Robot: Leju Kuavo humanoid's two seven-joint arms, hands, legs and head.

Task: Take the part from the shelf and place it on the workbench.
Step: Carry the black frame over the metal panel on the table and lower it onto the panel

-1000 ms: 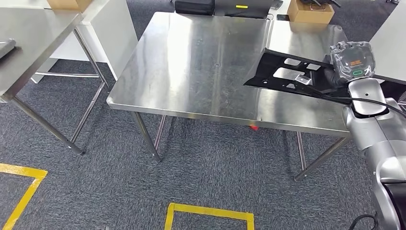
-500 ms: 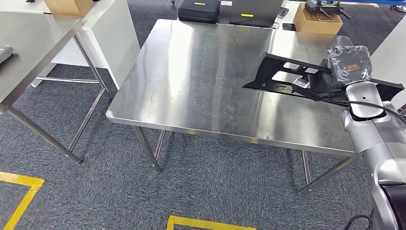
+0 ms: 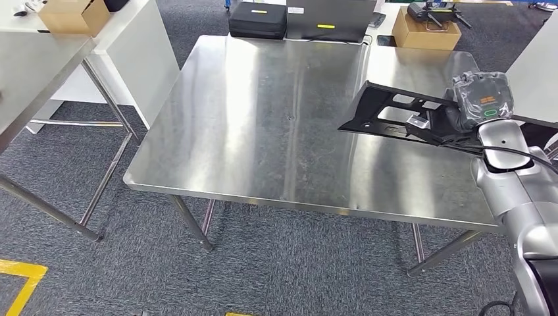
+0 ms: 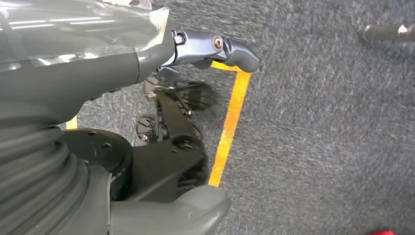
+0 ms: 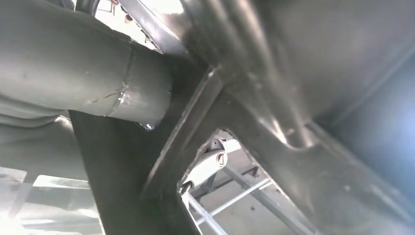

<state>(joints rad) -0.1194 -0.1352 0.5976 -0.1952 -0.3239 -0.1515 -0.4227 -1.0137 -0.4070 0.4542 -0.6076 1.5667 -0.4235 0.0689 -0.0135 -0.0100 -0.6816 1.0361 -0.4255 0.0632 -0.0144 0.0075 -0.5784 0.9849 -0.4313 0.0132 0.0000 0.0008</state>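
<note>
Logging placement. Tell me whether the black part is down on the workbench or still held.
Held. The right hand grips the black part above the workbench; its free end looks raised, though contact cannot be ruled out.

The right arm (image 3: 520, 197) is reaching up and forward over the right part of the workbench (image 3: 276, 131), its right hand (image 3: 483, 99) wrapped in a clear cover and gripping the black part (image 3: 408, 115). The left hand (image 4: 147, 122) is hanging low over the floor, its thumb and dark fingers lying apart and holding nothing.
</note>
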